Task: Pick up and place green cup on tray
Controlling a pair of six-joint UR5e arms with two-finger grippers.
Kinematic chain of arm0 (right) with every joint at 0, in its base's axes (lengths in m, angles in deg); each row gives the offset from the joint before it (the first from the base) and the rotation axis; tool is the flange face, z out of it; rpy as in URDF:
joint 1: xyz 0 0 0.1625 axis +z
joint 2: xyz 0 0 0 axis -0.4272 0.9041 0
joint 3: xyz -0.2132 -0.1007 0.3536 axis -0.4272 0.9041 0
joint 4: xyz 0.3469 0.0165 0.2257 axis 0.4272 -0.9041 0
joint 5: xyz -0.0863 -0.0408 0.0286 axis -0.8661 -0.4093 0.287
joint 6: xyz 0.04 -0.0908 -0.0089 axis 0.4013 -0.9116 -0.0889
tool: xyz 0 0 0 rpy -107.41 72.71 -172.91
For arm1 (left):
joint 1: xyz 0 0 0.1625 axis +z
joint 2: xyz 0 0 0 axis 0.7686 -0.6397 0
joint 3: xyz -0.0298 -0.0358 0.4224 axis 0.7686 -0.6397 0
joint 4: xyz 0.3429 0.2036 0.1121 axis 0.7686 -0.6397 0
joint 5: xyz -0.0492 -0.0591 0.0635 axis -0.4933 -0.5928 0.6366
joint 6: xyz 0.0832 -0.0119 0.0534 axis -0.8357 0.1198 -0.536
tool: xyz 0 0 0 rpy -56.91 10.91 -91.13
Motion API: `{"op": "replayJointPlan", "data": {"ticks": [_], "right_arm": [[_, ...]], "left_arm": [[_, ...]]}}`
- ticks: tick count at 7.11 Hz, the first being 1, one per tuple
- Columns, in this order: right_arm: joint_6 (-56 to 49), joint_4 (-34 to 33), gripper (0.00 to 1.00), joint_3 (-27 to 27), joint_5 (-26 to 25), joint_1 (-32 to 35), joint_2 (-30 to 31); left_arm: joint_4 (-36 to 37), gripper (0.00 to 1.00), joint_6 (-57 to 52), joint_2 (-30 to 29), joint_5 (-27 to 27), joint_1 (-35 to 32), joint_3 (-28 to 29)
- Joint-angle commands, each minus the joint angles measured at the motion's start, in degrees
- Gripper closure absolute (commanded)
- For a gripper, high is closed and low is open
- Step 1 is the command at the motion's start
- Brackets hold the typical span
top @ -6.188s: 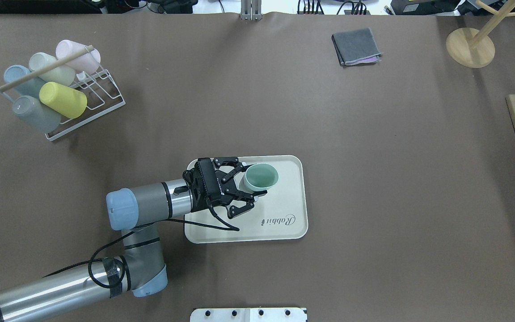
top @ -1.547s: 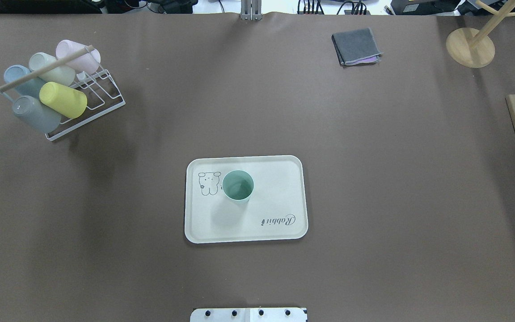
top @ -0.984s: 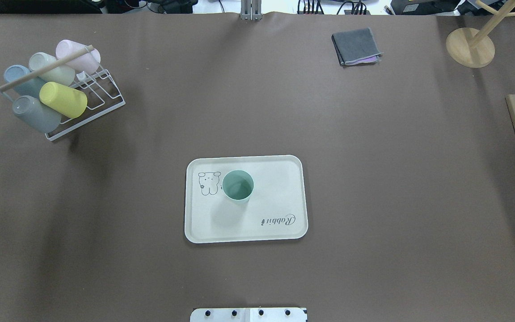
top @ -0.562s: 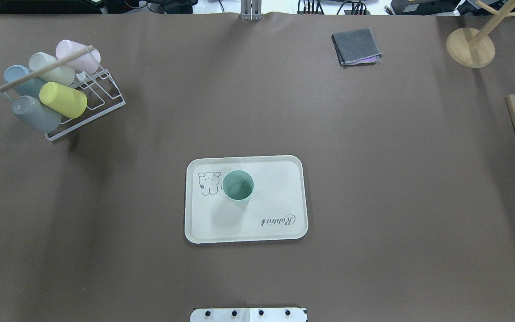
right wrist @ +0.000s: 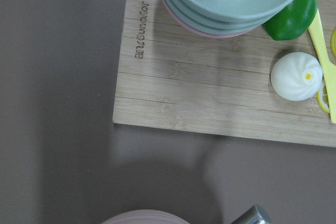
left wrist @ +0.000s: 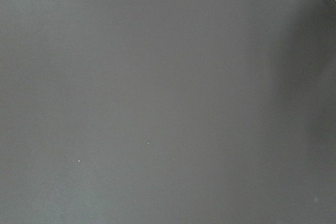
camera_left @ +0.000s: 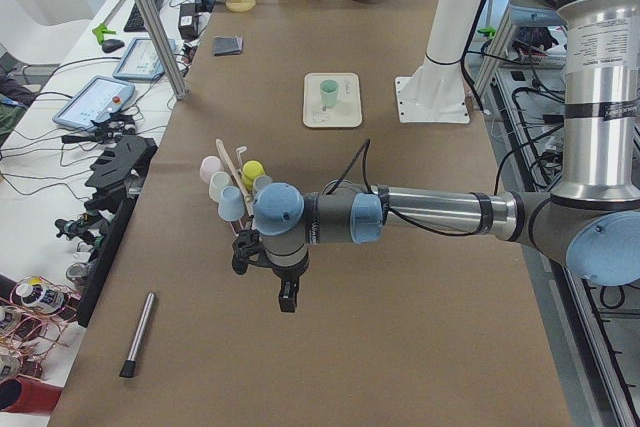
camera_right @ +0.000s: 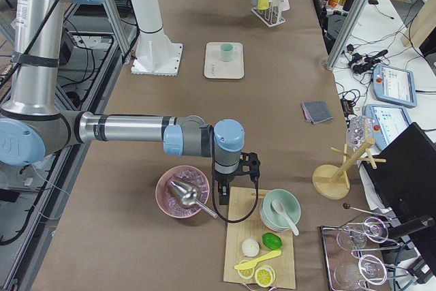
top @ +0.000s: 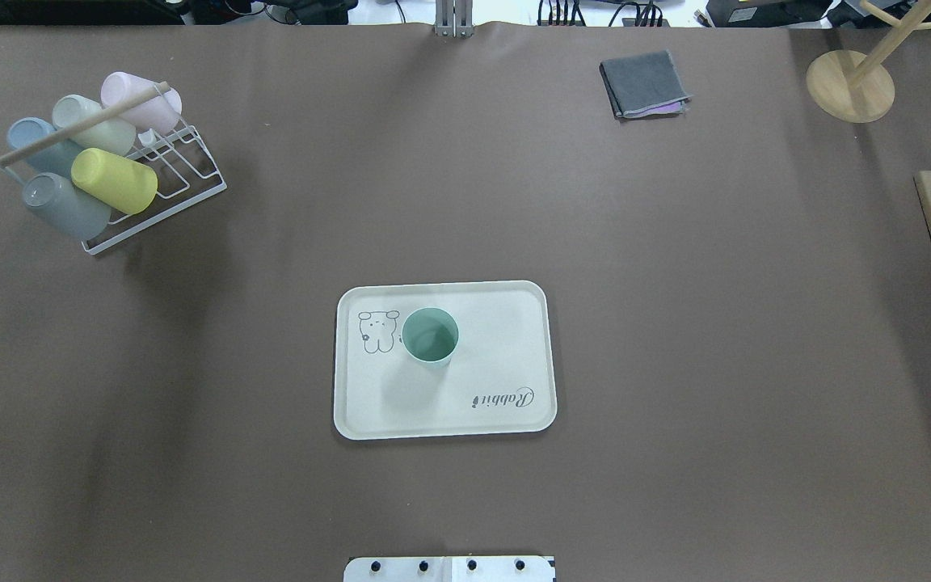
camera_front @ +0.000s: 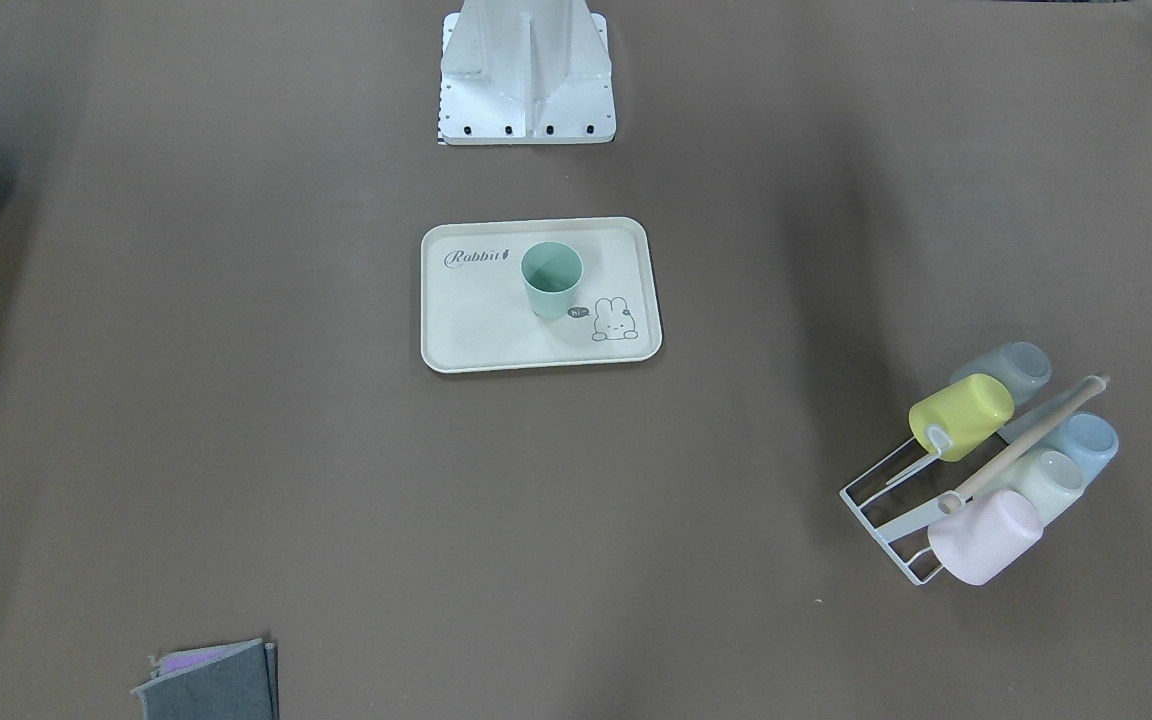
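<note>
The cup (top: 430,336) stands upright, mouth up, inside the tray (top: 498,339), beside the bunny drawing and apart from the rim. The tray lies midway along the bench, nearer the robot's edge than the far one. Nothing touches the cup, so the placing looks done and the step in hand is the parking of the arms. I judge that no further move on the cup is called for; if one comes, it should only carry the arms clear without crossing the tray.

The left arm stretches low toward the bench's left end, its wrist bent down, and the left gripper (camera_left: 286,299) hangs over bare bench past the rack (top: 183,162) in the far left corner. It shows only in the side view, so I cannot tell how wide it stands; its wrist camera sees only bench.

The right arm reaches likewise toward the right end, and the right gripper (camera_right: 221,192) points down between the pink bowl (camera_right: 180,192) and the board (right wrist: 210,93). Its opening cannot be told either.
</note>
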State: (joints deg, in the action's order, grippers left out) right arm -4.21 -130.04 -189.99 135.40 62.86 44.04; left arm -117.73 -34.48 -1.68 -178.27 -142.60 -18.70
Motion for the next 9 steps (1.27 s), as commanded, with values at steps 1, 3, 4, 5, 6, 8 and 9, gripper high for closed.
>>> {"op": "replayJointPlan", "data": {"ticks": [1, 3, 4, 5, 6, 8, 9], "right_arm": [[0.0, -0.1, 0.0, 0.1, 0.0, 0.0, -0.1], [0.0, 0.0, 0.0, 0.0, 0.0, 0.0, -0.1], [0.0, 0.0, 0.0, 0.0, 0.0, 0.0, 0.0], [0.0, 0.0, 0.0, 0.0, 0.0, 0.0, -0.1], [0.0, -0.1, 0.0, 0.0, 0.0, 0.0, -0.1], [0.0, -0.1, 0.0, 0.0, 0.0, 0.0, -0.1], [0.0, -0.1, 0.0, 0.0, 0.0, 0.0, -0.1]], "left_arm": [[-2.7, 0.01, 0.2, -0.1, -0.1, 0.0, -0.2], [-6.9, 0.01, 0.3, 0.1, 0.0, 0.0, -0.2], [-7.2, 0.01, 0.3, 0.4, -0.1, 0.0, -0.3], [-7.1, 0.01, 0.3, 0.5, 0.0, 0.0, -0.3], [-7.1, 0.01, 0.3, 0.5, 0.0, 0.0, -0.3], [-7.2, 0.01, 0.3, 0.7, 0.0, 0.0, -0.2], [-7.2, 0.01, 0.3, 0.7, 0.0, 0.0, -0.1]]}}
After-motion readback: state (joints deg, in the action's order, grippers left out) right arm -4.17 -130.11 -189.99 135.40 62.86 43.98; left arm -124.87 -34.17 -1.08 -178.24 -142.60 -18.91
